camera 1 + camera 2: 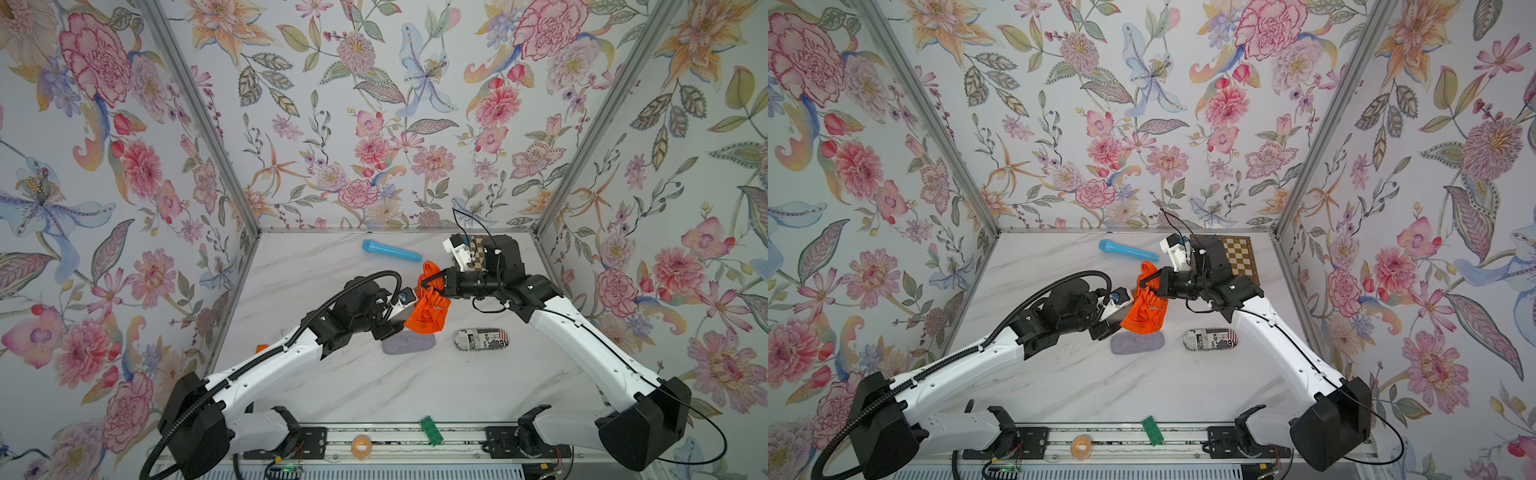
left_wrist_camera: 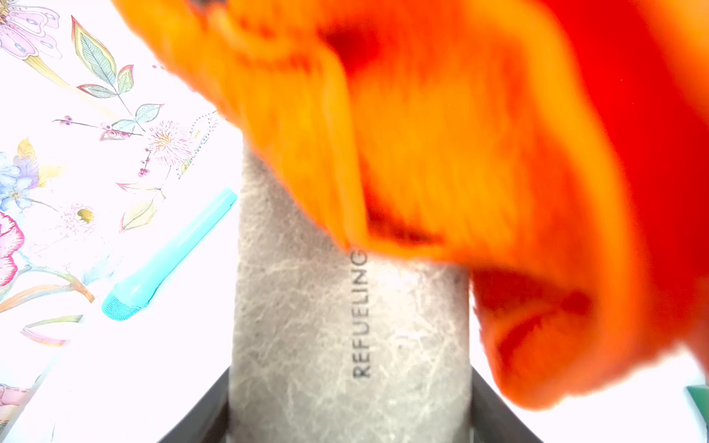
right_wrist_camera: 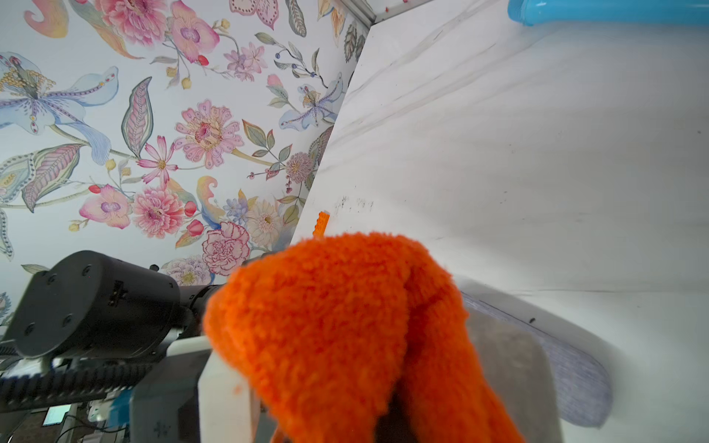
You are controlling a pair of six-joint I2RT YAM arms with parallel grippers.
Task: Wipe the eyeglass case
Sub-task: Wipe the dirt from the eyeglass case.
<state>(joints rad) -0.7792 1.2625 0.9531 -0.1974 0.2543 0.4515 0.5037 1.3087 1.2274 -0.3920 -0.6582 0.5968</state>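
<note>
Grey stone-textured eyeglass case (image 2: 337, 307) clamped in left end effector (image 2: 347, 422), long axis toward 2 o'clock in both top views, lies at 7 o'clock from right end effector (image 1: 424, 283), which pinches fluffy orange cloth (image 1: 428, 313) draped over it.
</note>
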